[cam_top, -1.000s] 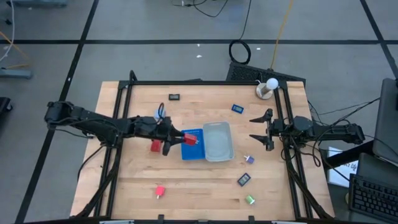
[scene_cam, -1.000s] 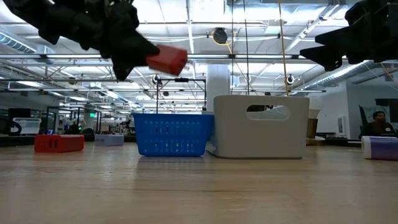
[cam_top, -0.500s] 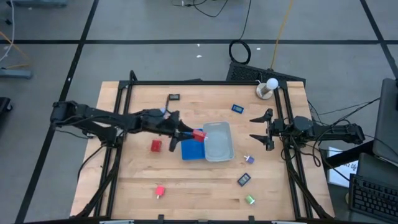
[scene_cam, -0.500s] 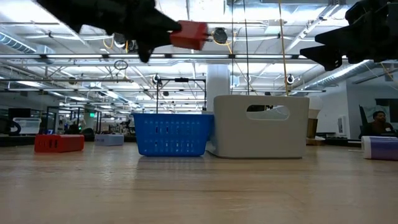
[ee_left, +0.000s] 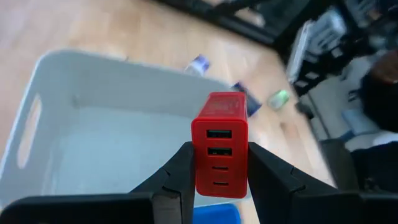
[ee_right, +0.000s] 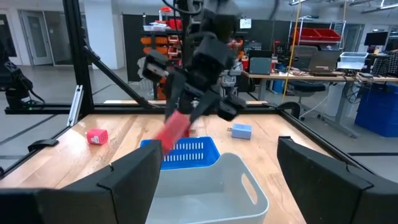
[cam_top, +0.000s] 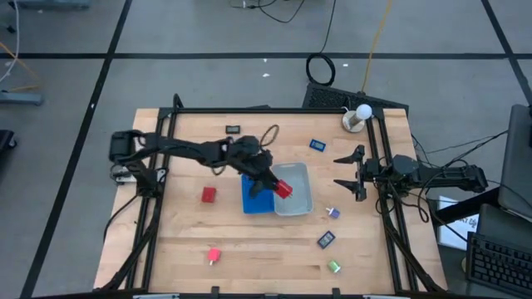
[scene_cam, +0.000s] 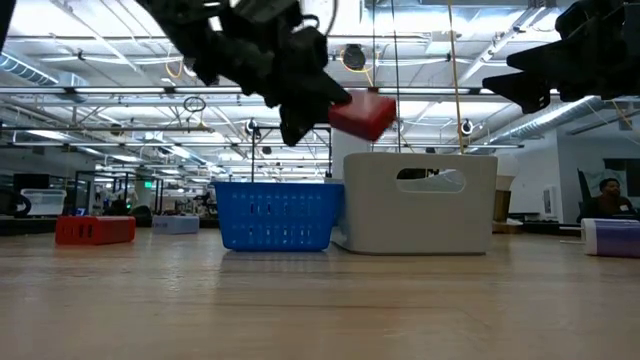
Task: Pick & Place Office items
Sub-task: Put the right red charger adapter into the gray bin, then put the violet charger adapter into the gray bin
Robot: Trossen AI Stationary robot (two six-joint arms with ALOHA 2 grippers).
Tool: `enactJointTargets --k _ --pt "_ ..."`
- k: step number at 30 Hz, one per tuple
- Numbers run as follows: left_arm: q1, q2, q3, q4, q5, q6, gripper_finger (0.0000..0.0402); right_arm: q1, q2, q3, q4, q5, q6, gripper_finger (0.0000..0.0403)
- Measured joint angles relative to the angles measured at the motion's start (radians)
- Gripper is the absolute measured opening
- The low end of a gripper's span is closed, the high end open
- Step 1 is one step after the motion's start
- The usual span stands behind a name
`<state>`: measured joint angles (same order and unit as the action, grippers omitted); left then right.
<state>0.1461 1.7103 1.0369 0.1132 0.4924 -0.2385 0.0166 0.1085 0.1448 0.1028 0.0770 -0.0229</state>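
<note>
My left gripper (cam_top: 277,189) is shut on a red block with ports (ee_left: 219,142), held in the air over the near left part of the light grey plastic tray (cam_top: 299,199). The block also shows in the low view (scene_cam: 362,114) and the right wrist view (ee_right: 175,130). The blue ribbed tray (cam_top: 252,202) stands against the light grey tray's left side. Other items lie on the table: red blocks (cam_top: 208,194) (cam_top: 214,256), dark flat pieces (cam_top: 233,129) (cam_top: 317,145) (cam_top: 326,240), a green block (cam_top: 334,267). My right gripper (cam_top: 347,174) is open at the table's right edge. My left gripper pinches the red block's two long sides (ee_left: 196,163) between its two fingers (ee_left: 180,171), with the ported face toward the wrist camera. The fingers slant down toward the table's right. The block is lifted clear above the light grey tray, tilted.
A small pale purple piece (cam_top: 332,213) lies right of the light grey tray. A white round object (cam_top: 357,116) stands at the far right corner. A black frame (cam_top: 166,149) borders the table's left, far and right sides.
My left gripper has carried the red block toward the table's right, from over the blue ribbed tray to over the light grey tray, rising and then dipping a little. The block has tipped. The arm has stretched out across the table.
</note>
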Motion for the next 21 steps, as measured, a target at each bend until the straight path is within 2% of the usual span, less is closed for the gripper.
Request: enactJointTargets --k 6,15,21 --pt "-0.001 0.121 0.115 -0.2 -0.104 0.059 0.0115 0.0 0.0 0.0 0.01 0.0 -0.006 0.0308" --pt "-0.002 0.183 0.146 -0.206 -0.109 0.067 0.0154 0.0 0.0 0.0 0.021 0.0 -0.019 0.0308" --pt "-0.002 0.176 0.146 -0.204 -0.109 0.069 0.015 0.0 0.0 0.0 0.02 0.0 -0.023 0.0308"
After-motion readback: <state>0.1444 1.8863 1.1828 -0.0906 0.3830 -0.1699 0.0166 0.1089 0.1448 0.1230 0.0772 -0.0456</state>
